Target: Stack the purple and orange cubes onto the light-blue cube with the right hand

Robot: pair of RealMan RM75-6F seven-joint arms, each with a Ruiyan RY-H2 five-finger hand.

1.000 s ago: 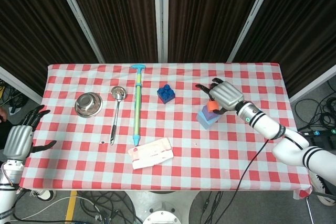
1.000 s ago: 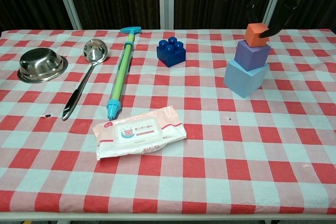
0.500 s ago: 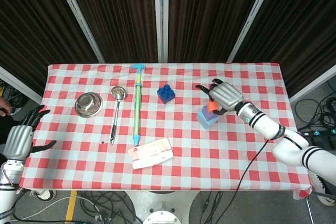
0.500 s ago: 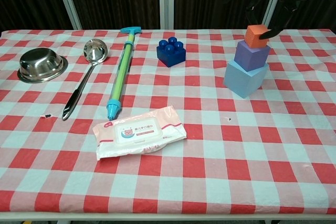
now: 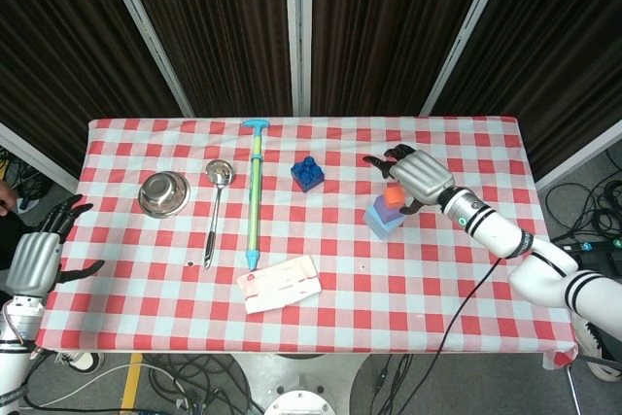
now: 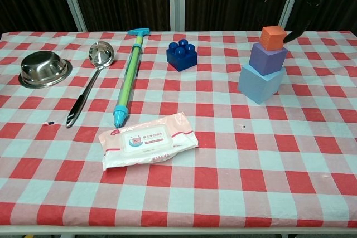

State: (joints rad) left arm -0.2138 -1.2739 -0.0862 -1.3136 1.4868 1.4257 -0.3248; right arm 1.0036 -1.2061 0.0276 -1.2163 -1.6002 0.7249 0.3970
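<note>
Orange cube [image 6: 273, 37], the smallest of three, sits atop the purple cube [image 6: 267, 58], which rests skewed on the larger light-blue cube [image 6: 260, 82], the matte, hard-edged stack standing on the right side of the table [image 6: 223, 193] toward its far edge. Right hand [image 5: 416, 174], silver-backed with dark fingers, hangs just above and behind the stack with its fingers spread and nothing in them; in the chest view one dark fingertip lies close beside the orange cube, and whether it touches cannot be told. Left hand [image 5: 37, 255] waits off the table's near-left corner, fingers apart and holding nothing. A red-and-white checked cloth covers the table. At far left a round, shiny steel bowl [image 6: 44, 69] lies upside down; beside it lies a long steel ladle [image 6: 90, 81], its cup toward the far edge. A slim green-and-blue plastic pump tube [image 6: 129, 78] lies parallel to the ladle. A dark blue studded building brick [image 6: 182, 54] sits near the centre, and a soft pink-and-white pack of wet wipes [image 6: 148, 139] lies flat nearer the front.
</note>
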